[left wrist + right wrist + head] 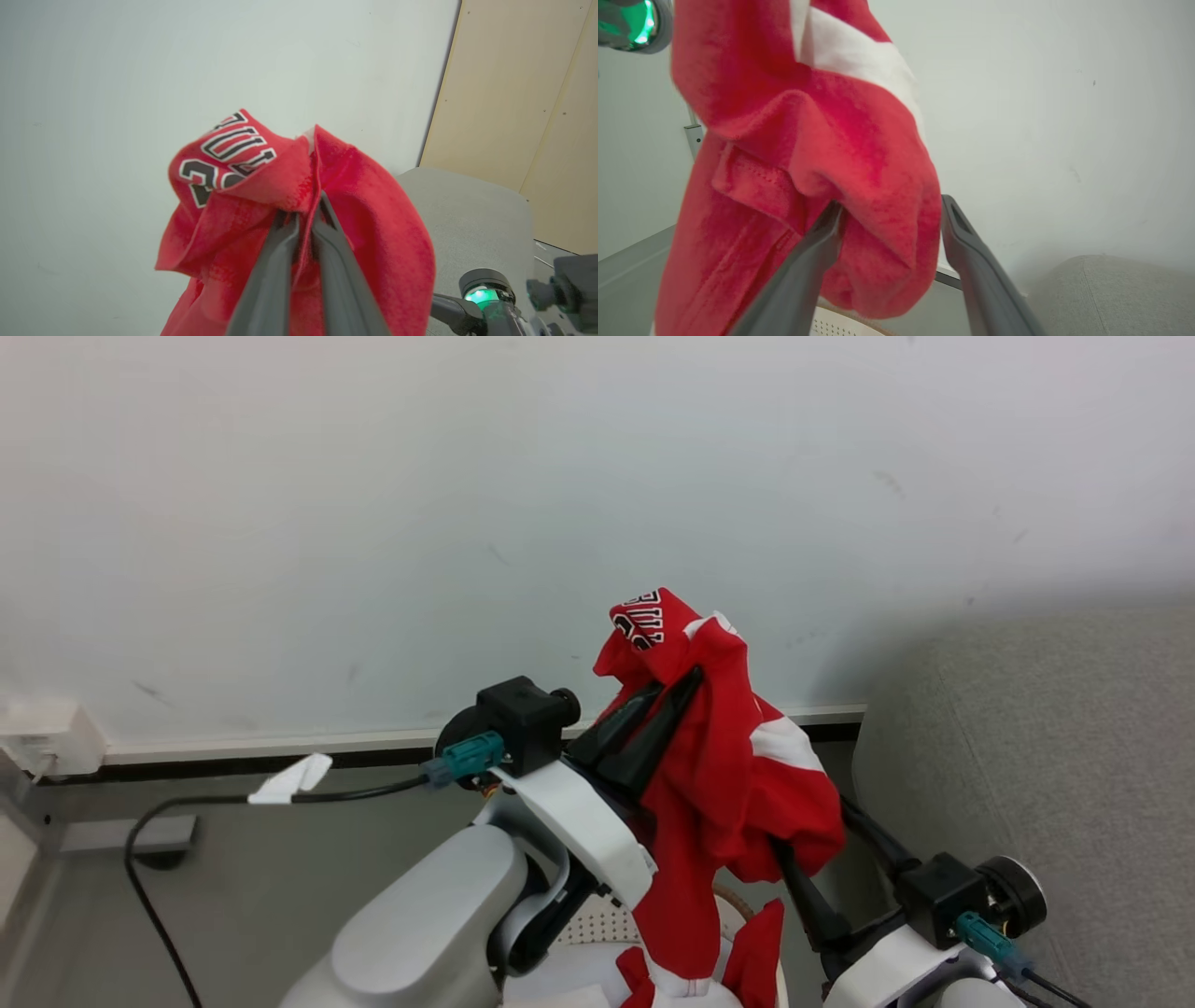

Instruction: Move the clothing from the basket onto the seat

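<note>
Dark fingers of the left gripper [306, 211] rise from the bottom middle of the left wrist view, pressed together and pinching a fold of the red clothing [719, 775] just below its black-and-white lettering. In the head view the garment sits at the middle of the frame, held up in the air. Its long axis runs up and down, the lettered end at the top. Its tail trails to the bottom middle, where it reaches the basket [597, 926] and more red cloth lies.

At the lower right of the head view the right gripper [892, 203] comes in under the garment. Its fingers are spread, with a hanging red lobe between them that they do not visibly squeeze.

Behind all this stands a pale wall [467, 476] over a grey floor [261, 859].

From the held cloth, the grey seat [1046, 747] lies toward the right edge of the frame, beyond the right arm, which is nearer to it. The carry probably has to go rightward, high enough for the tail to clear the basket.
</note>
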Controlling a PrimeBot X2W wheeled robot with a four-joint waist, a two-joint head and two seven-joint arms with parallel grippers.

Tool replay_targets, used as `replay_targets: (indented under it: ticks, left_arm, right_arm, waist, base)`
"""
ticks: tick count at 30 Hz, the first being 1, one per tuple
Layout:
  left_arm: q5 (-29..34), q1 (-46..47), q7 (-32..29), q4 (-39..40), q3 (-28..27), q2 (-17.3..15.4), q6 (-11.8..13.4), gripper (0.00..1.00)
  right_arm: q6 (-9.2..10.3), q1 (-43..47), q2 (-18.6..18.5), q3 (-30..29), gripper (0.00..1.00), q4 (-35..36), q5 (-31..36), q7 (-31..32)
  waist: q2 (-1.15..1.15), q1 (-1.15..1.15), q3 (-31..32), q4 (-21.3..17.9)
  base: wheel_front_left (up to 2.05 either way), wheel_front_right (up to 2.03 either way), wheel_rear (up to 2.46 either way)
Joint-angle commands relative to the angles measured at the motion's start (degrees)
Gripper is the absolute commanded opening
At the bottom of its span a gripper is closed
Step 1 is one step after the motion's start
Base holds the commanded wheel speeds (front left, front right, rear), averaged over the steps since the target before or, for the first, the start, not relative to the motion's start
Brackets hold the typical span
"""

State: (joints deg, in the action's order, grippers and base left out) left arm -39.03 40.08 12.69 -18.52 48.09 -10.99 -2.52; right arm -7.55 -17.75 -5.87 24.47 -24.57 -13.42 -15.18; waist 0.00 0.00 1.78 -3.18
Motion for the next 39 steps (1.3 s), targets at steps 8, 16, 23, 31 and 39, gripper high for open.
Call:
replay_targets:
  ticks: [8,16,23,31,39]
  left_arm:
    - [-0.5,-0.1,-0.8,0.5,2.1,1.8,-1.2,0.00]
    - [-1.0,-0.5,-1.9,0.8,3.6,2.4,-1.8,0.00]
    - [-1.6,-0.8,-2.1,0.2,3.4,1.9,-1.1,0.00]
    - [-2.7,-2.0,-1.0,-0.4,2.8,1.5,-0.6,0.00]
    - [-3.7,-3.3,-0.5,-0.3,2.7,1.4,-0.8,0.53]
  right_arm:
    - [0.12,-5.3,-3.9,9.4,1.00,-5.5,-6.5,0.0]
    - [0.12,-9.5,-3.9,16.0,1.00,-7.5,-11.6,0.0]
    - [0.12,-9.4,-2.7,15.6,0.00,-7.4,-12.3,0.0]
    - [0.12,-6.1,-2.3,11.8,0.00,-3.4,-14.5,0.0]
    - [0.12,-3.2,-1.8,6.8,0.00,-0.3,-16.9,0.0]
  waist:
    - [0.00,0.00,1.0,3.9]
    - [0.00,0.00,1.4,5.9]
    - [0.00,0.00,1.3,6.1]
    - [0.00,0.00,1.1,5.2]
    - [0.00,0.00,1.1,3.2]
  base:
    - [0.00,0.00,0.00]
    - [0.00,0.00,0.00]
    - [0.00,0.00,0.00]
    - [0.00,0.00,0.00]
    - [0.00,0.00,0.00]
